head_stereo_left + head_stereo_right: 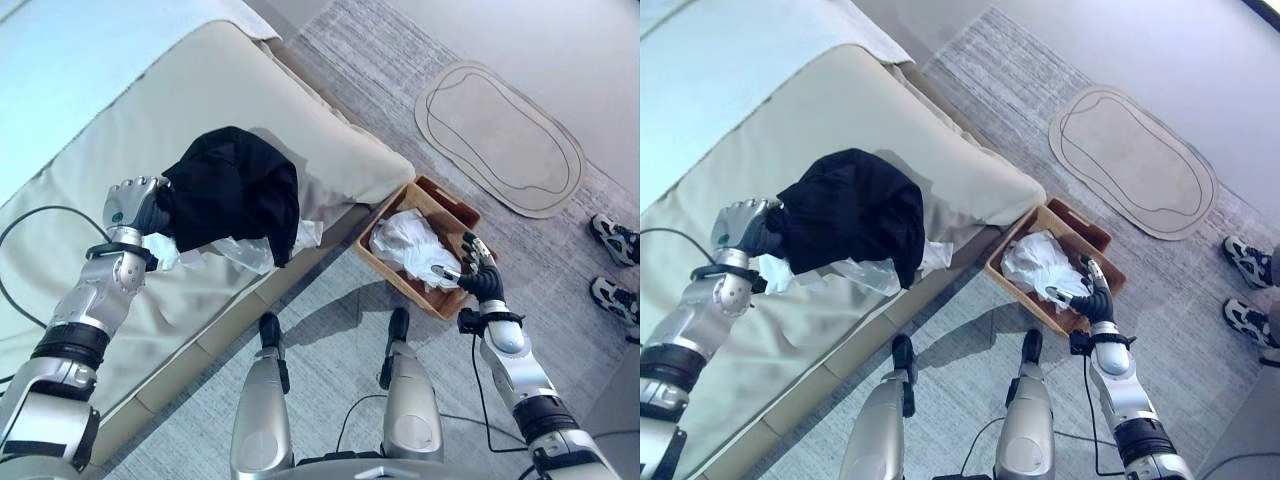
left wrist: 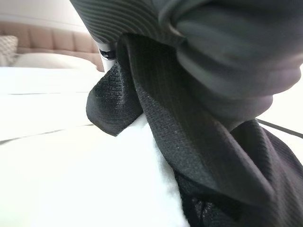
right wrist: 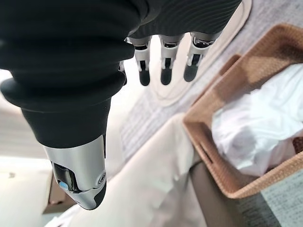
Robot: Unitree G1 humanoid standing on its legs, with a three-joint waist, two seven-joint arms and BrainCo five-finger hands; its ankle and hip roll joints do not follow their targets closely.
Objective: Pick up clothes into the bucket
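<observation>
Left hand (image 1: 132,200) is raised above the bed (image 1: 90,130), with a black garment (image 1: 235,190) bunched against it and draped over its fingers. The fingers are curled round the cloth, gripping it. In the left wrist view the same dark knit fabric (image 2: 199,142) hangs in folds past the hand's cover, with pale bedding beyond.

A white, see-through plastic bag is seen partly under the black garment, trailing onto the bed's edge.

A brown woven basket (image 1: 447,203) stands on the grey carpet (image 1: 330,300) just beside the corner of the bed. White clothes (image 1: 410,240) lie crumpled inside it.

Right hand (image 1: 478,262) is held at the near rim of the basket, fingers straight and loosely spread, nothing held. This is confirmed in the right wrist view, where the fingers (image 3: 164,64) point outward with the basket (image 3: 222,94) below.

An oval mat (image 1: 500,135) lies further off on the floor. A person's shoes (image 1: 612,240) are noted at the right edge.
</observation>
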